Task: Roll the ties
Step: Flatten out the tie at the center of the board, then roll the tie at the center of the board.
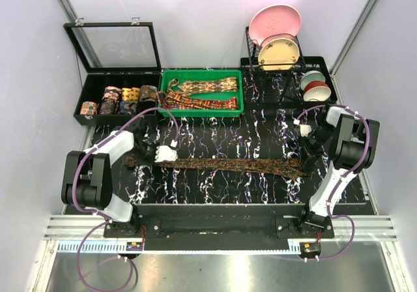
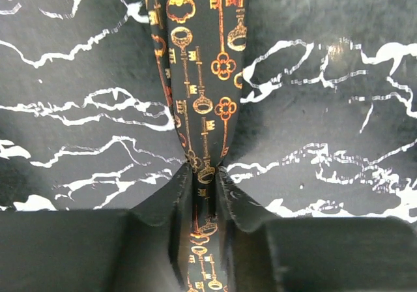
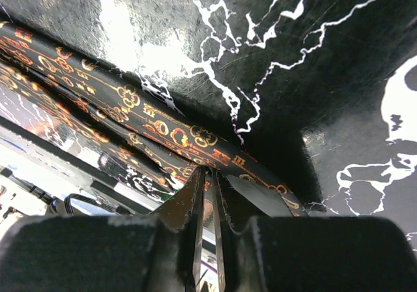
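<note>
A dark key-patterned necktie (image 1: 234, 165) lies stretched crosswise on the black marbled mat (image 1: 215, 194), held near both ends. The left gripper (image 2: 205, 173) is pinched tight on its narrow stretch, and the right gripper (image 3: 208, 178) is nipped almost closed on the cloth's edge at the far right. Behind it, loose ties (image 1: 202, 91) lie in the green tray (image 1: 202, 73) — and rolled coils (image 1: 120, 100) sit in a row in the black case (image 1: 117, 80).

Stretched tie (image 1: 228, 165): black, gold and orange-red key motifs | counter (image 1: 215, 191): black, white marble-like veining | tray (image 1: 167, 77): bright green | tray ties (image 1: 202, 91): orange, tan, red small patterns | upper plate (image 1: 275, 21): pink | lower plate (image 1: 279, 53): cream | cables (image 1: 75, 178): purple
</note>
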Available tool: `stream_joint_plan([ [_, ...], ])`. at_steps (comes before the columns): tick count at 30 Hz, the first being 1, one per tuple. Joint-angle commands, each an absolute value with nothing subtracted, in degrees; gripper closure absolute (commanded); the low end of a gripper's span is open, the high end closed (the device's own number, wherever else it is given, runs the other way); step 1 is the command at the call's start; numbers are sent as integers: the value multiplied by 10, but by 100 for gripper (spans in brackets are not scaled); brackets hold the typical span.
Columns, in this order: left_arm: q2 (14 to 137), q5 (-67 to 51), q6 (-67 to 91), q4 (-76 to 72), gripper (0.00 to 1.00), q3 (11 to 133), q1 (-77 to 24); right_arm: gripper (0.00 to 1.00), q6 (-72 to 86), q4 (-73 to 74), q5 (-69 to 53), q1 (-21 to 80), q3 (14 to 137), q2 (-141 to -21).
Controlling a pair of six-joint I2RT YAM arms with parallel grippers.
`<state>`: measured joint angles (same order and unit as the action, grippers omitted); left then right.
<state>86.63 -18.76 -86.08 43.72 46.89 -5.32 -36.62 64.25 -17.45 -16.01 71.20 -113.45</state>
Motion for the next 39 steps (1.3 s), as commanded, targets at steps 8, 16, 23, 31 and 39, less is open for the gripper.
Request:
stream_joint_plan([
  [8,887,-143,-909,475,79,500,18,85,-400,570,-97,-162,705,-1126],
  [16,882,-182,-888,483,42,512,25,86,-413,570,-76,-173,708,-1123],
  [23,829,-308,-750,504,1,594,14,86,-445,570,-38,-215,718,-1128],
  [31,730,-363,-545,381,1,644,15,87,-504,568,13,-317,816,-1190],
  [39,635,-389,-329,234,1,576,17,79,-557,598,30,-381,952,-1231],
])
